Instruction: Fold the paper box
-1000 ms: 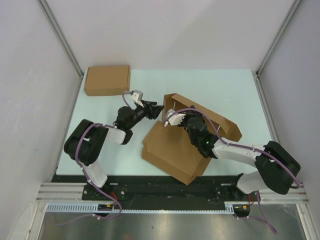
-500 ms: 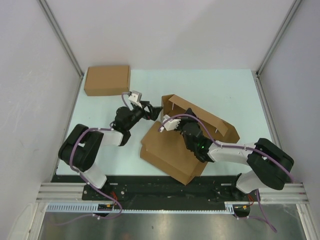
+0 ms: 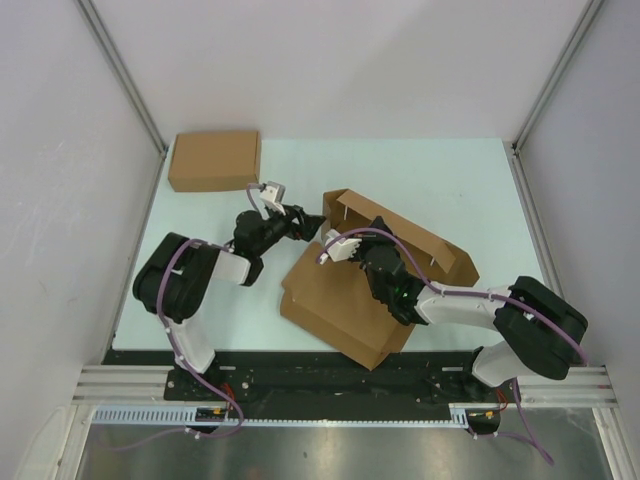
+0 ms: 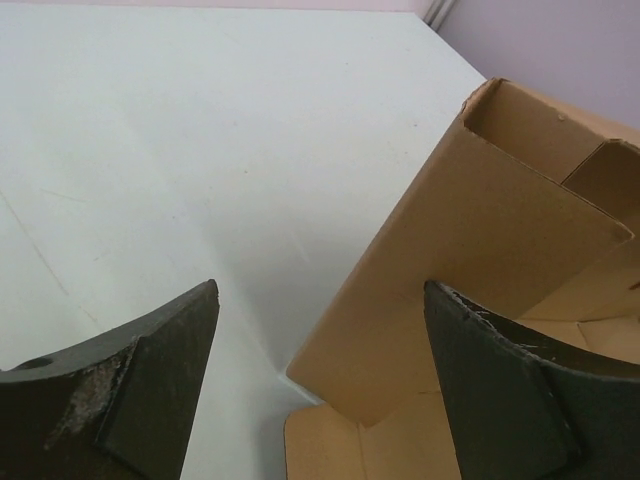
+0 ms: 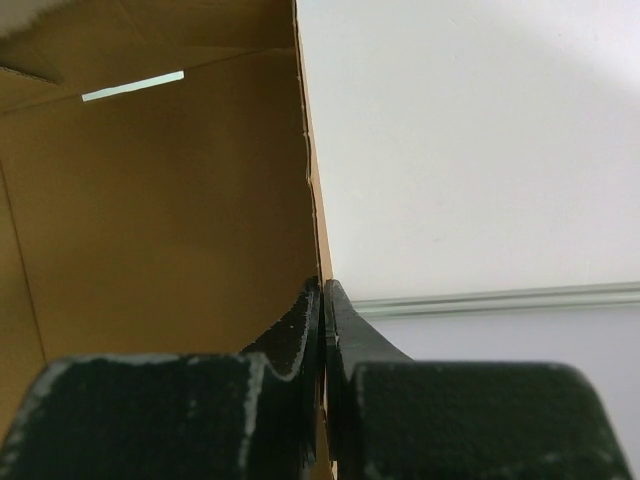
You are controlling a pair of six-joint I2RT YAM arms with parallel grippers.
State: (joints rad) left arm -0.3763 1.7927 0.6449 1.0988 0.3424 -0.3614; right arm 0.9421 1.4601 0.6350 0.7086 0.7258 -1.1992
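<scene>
The paper box lies mid-table as a brown die-cut sheet, its flat panel toward me and its long back wall standing up. My right gripper is shut on the top edge of that wall. In the right wrist view the fingers pinch the thin cardboard edge, with the box's inner face to the left. My left gripper is open at the box's left end. In the left wrist view its fingers stand wide apart, and the upright end flap is just ahead, not gripped.
A second, ready-made flat brown box sits at the table's far left corner. White walls and metal frame posts close in the table on three sides. The pale table surface shows behind the box.
My left gripper has opened and drawn back a little from the box's left end. My right gripper has shifted slightly left with the wall.
</scene>
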